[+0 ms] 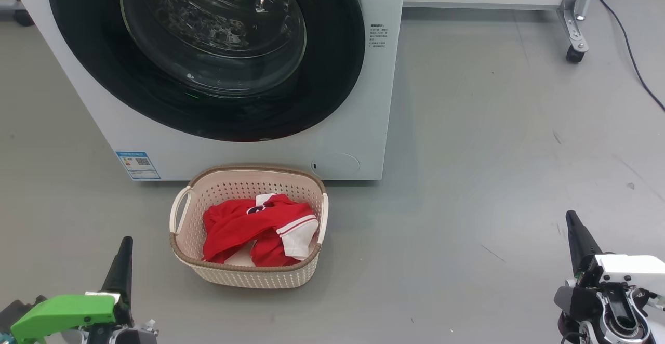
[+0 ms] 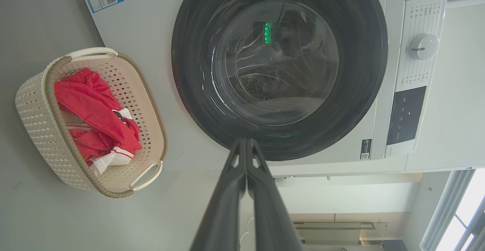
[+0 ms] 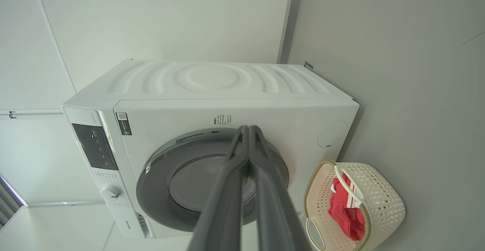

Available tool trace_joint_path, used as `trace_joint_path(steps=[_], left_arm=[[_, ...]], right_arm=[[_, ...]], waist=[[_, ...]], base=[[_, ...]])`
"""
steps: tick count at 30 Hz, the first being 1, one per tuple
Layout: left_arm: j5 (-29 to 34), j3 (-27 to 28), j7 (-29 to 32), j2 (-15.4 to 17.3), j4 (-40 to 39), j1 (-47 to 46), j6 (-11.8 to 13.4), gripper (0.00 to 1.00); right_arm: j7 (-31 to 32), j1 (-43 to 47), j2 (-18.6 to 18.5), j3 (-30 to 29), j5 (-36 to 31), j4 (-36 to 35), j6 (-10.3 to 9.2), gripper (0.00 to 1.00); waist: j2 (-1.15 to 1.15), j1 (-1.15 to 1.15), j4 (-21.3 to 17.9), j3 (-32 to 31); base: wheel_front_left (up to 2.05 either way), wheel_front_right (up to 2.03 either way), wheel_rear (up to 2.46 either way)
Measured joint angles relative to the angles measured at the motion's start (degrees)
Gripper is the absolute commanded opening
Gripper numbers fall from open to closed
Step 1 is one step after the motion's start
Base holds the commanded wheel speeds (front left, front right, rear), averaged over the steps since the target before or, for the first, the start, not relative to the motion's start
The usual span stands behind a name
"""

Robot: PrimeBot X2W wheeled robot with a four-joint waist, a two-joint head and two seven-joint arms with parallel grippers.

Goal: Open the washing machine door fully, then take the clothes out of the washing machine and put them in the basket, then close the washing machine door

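Left gripper (image 1: 127, 241): pressed together, both dark fingers meeting at the tip, nothing between them! I held it low, well out in front of the washing machine (image 1: 363, 126), on the side of its blue sticker (image 1: 137, 164). Right gripper (image 1: 570, 215): pressed together as well, empty, well out from the machine and beyond the front corner that carries the small round hatch (image 1: 336, 163).

And the washing machine door (image 1: 332, 74): shut, its glossy black ring lying flat against the machine's white front. Through the bulging glass I saw the speckled metal drum (image 1: 208, 1).

The clothes (image 1: 244, 224) were in the basket (image 1: 249, 277), a red bundle with a white striped cuff lying on top at the end nearer the hatch. The basket stood upright on the grey floor (image 1: 493, 151), right at the foot of the machine, below the door and between the sticker and the hatch. Its back rim sat so close to the machine's base that I could not tell whether the two touched. Both grippers were well apart from the basket, one on either side.
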Motion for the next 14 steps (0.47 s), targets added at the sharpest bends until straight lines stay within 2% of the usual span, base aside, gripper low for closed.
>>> trace_joint_path(steps=[14], left_arm=[[0.0,0.04,0.0,0.0,-0.04,-0.02,0.0,0.0]], right_arm=[[0.0,0.0,0.0,-0.01,0.0,0.0,0.0,0.0]], waist=[[0.0,0.0,0.0,0.0]], base=[[0.0,0.0,0.0]])
